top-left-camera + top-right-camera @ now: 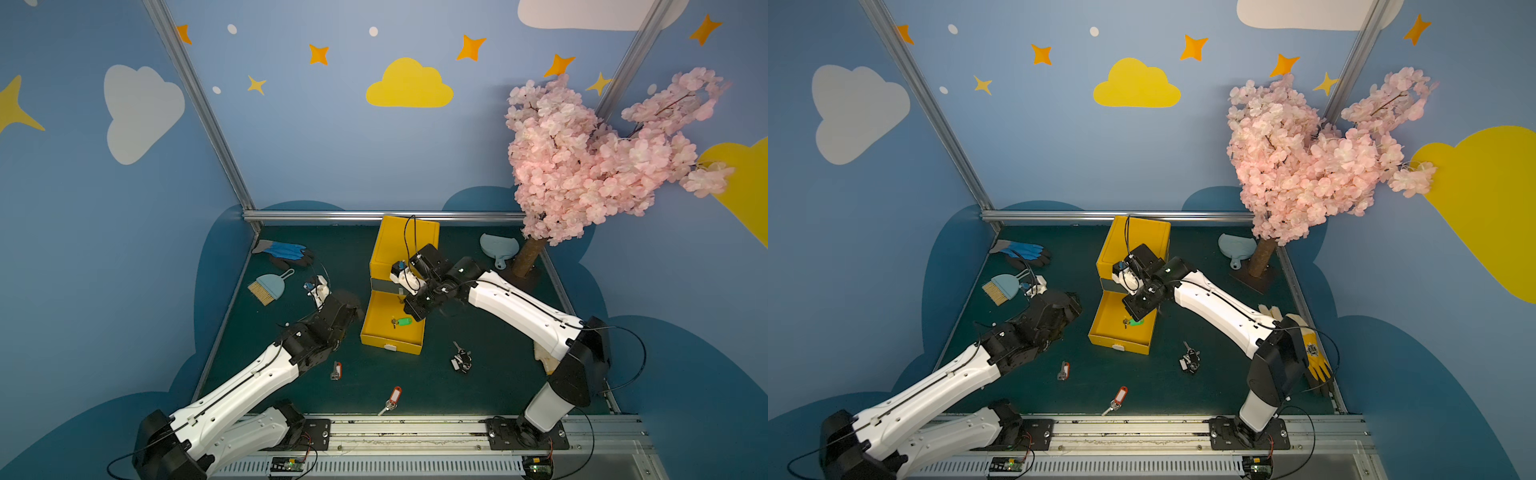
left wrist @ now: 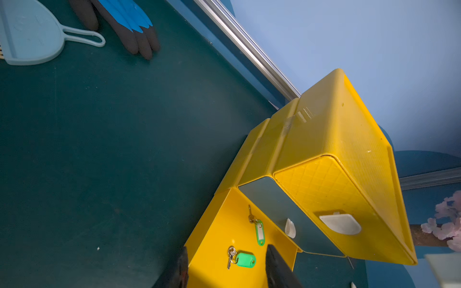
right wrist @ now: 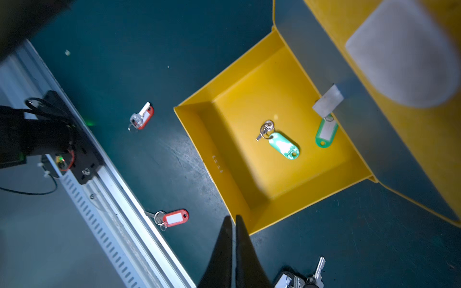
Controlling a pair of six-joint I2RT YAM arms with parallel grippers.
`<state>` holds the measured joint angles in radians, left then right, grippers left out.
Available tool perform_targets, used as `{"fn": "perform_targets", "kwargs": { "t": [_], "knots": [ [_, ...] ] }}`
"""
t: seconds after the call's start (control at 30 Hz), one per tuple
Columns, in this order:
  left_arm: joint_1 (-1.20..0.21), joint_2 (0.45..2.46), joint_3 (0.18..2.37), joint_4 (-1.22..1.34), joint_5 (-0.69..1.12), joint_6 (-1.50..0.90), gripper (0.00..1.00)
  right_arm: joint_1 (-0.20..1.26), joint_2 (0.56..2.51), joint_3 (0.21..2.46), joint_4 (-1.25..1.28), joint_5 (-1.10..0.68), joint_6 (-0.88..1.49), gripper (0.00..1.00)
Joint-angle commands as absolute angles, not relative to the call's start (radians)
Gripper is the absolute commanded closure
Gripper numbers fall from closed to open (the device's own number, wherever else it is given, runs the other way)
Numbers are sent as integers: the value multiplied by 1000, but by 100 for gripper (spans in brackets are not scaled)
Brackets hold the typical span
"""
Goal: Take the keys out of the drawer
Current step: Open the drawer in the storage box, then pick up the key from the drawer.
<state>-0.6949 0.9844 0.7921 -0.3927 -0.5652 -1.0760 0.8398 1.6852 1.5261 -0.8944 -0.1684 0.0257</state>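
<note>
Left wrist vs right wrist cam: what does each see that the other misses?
Left wrist only: the light-blue brush, the blue-and-black glove and some pink blossoms. Right wrist only: two red-tagged keys and a key bunch, all out on the mat. Both: the open yellow drawer with two green-tagged keys lying inside it.

Hidden, cropped, blurred
In both top views the right gripper (image 1: 417,312) covers the back of the drawer (image 1: 390,343), hiding the second green-tagged key (image 3: 326,131); key bunch (image 3: 296,280) cropped by right wrist view's edge; upper drawer handle (image 3: 404,52) there a blur.
</note>
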Motion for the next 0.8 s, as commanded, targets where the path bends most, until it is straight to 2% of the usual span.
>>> {"fn": "perform_targets", "kwargs": {
  "t": [0.0,0.17,0.43,0.77],
  "knots": [
    [-670,939,750,-393,-496,-944,48,847,1718,1504,-848,-107,-10,90],
    [-645,901,702,-441,-442,-918,47,870,1809,1526,-850,-77,-54,90],
    [-636,862,629,-449,-430,-1018,47,882,1963,1592,-857,-20,-97,91],
    [-637,923,702,-529,-410,-1039,48,887,2024,1572,-750,-7,-92,81]
  ]
}}
